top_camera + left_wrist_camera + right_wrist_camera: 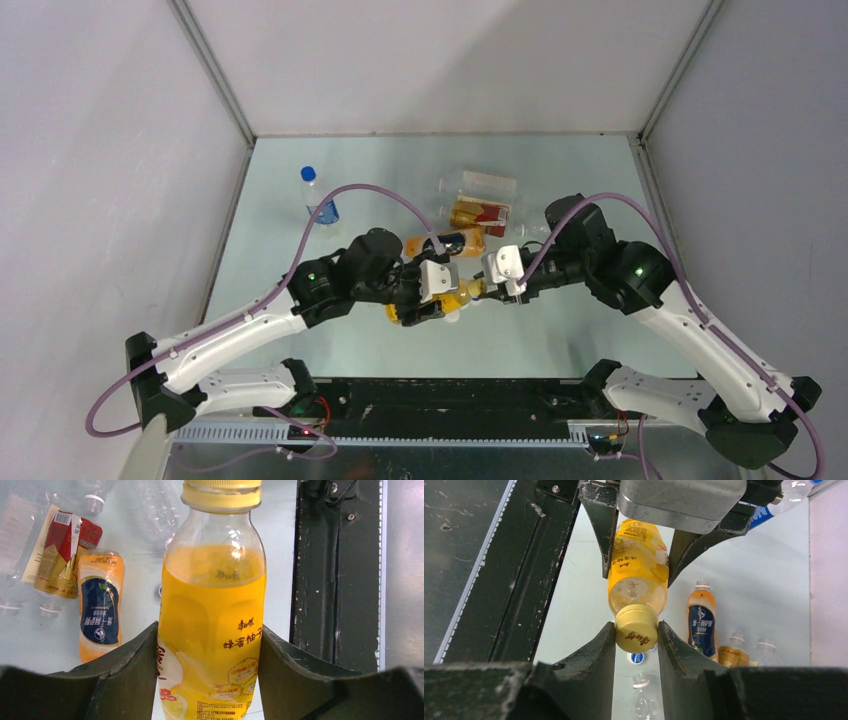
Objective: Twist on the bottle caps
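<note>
An orange-yellow bottle (pixel 212 620) is held off the table, tilted cap end up between the two arms (pixel 452 300). My left gripper (pixel 210 636) is shut on its labelled body, one finger (pixel 132 657) on each side. A yellow cap (pixel 636 628) sits on the bottle's neck (pixel 221 492). My right gripper (pixel 636 631) is shut on that cap, and its fingers (pixel 596 652) press on both sides of it. In the top view the right gripper (pixel 482 290) meets the bottle's cap end from the right and the left gripper (pixel 425 303) holds it from the left.
An orange bottle with a dark-blue label (pixel 445 243) and a gold-and-red labelled bottle (pixel 480 213) lie behind the grippers, with clear bottles (pixel 482 183) beyond. A clear bottle with a blue cap (pixel 318 200) stands at back left. A loose blue-and-white cap (pixel 637 658) lies on the table. A black rail (pixel 335 570) runs along the near edge.
</note>
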Robot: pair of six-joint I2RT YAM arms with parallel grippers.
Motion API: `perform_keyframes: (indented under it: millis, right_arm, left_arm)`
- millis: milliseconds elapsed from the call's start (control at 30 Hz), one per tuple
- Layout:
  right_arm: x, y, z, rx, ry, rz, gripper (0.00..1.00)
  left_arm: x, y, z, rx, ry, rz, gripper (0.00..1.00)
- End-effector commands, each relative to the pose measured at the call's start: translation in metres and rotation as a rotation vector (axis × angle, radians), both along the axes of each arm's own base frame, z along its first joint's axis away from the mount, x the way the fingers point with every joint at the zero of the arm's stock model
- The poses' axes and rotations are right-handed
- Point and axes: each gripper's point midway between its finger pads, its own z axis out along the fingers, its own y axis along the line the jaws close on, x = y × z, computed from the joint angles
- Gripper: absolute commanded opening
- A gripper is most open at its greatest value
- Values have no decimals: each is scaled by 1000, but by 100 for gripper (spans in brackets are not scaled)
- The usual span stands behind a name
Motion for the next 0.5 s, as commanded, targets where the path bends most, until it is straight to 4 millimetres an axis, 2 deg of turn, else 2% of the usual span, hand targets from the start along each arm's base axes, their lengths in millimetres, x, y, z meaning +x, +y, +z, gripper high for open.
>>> perform_keyframes:
  millis: [0,33,67,100,133,167,200,233,300,367,467]
  right_arm:
    - [6,5,0,-4,112,-103,0]
    - [11,8,0,1,145,-141,0]
    - [15,7,-3,-2,249,-246,0]
    - [26,9,-4,4,281,-324,0]
    - [27,10,-4,18,410,-418,0]
    - [38,11,-5,32,443,-501,0]
    - [39,12,-5,55,568,-598,0]
    - [50,10,-5,79,611,-698,0]
    - [56,11,-3,153,873,-883,0]
    - [64,10,-2,200,1054,-991,0]
    - [72,9,-5,225,1187,-1077,0]
  left_arm:
    - [14,-8,42,-115,-72,54,0]
    - [18,-8,46,-129,-92,72,0]
    - [28,-7,47,-132,-125,120,0]
    - [32,-5,50,-134,-148,143,0]
    - [42,-1,52,-131,-201,197,0]
    - [46,0,54,-134,-230,222,0]
    - [56,6,56,-131,-292,293,0]
    - [61,8,57,-128,-327,318,0]
    - [71,18,59,-107,-433,420,0]
    - [76,24,65,-92,-526,486,0]
    - [81,28,63,-50,-621,553,0]
